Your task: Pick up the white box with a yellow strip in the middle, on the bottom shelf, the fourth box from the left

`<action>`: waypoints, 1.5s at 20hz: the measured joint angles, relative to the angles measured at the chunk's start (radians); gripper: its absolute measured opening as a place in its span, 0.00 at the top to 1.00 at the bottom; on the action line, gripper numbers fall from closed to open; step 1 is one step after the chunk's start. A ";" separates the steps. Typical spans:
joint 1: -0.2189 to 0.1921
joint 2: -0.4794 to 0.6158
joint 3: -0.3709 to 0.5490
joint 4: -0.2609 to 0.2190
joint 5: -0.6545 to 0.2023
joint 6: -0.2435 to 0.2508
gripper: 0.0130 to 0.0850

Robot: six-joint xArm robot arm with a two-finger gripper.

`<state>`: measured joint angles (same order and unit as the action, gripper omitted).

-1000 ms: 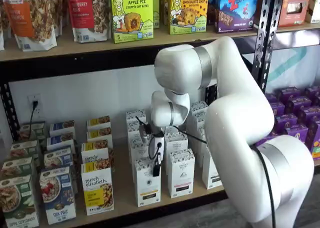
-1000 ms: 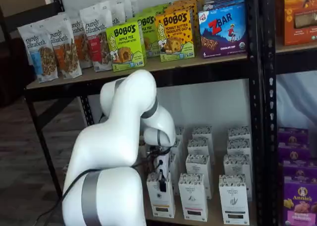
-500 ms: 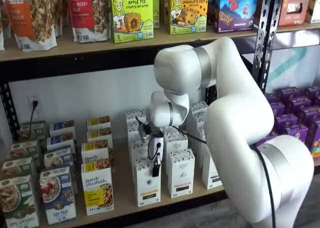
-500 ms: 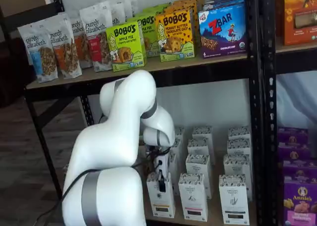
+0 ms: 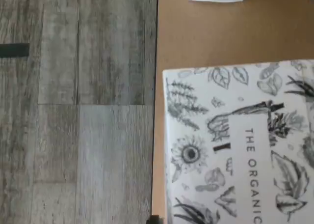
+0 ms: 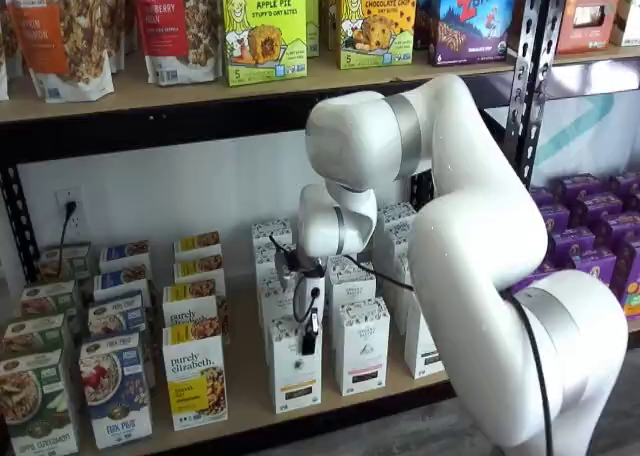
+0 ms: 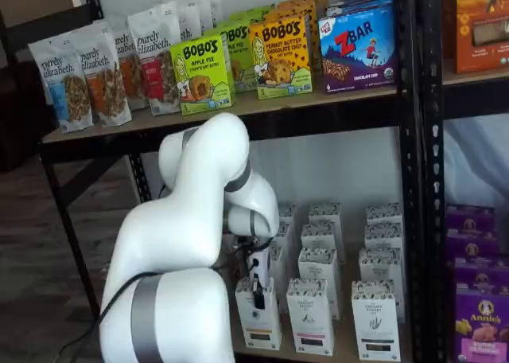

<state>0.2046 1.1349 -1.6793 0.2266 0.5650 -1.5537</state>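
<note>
The white box (image 6: 294, 368) stands at the front of the bottom shelf (image 6: 243, 400), tall and narrow, with a speckled top and a thin yellow strip low on its front. It shows in both shelf views (image 7: 259, 321). My gripper (image 6: 309, 338) hangs right in front of the box's upper part, black fingers pointing down; it also shows in a shelf view (image 7: 258, 293). No gap between the fingers shows, so I cannot tell if it is open. In the wrist view the box's leaf-printed top (image 5: 235, 145) fills one side, on the tan board (image 5: 206, 32).
A like white carton with a pink strip (image 6: 362, 347) stands just right of the box, with more rows behind. A purely elizabeth box (image 6: 195, 376) stands to its left. The grey plank floor (image 5: 73, 106) lies beyond the shelf edge. The upper shelf (image 6: 260, 81) holds snack boxes.
The gripper and wrist have barely moved in front of the white box. The boxes have not moved.
</note>
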 joint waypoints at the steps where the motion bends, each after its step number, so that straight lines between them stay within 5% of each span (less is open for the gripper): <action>1: 0.001 0.000 -0.001 0.002 0.002 -0.001 0.33; 6: 0.004 0.001 -0.003 0.005 0.009 0.001 0.50; 16: 0.010 -0.026 0.040 -0.011 -0.014 0.018 0.50; 30: 0.035 -0.145 0.245 -0.008 -0.095 0.031 0.50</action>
<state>0.2395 0.9899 -1.4338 0.2188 0.4704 -1.5232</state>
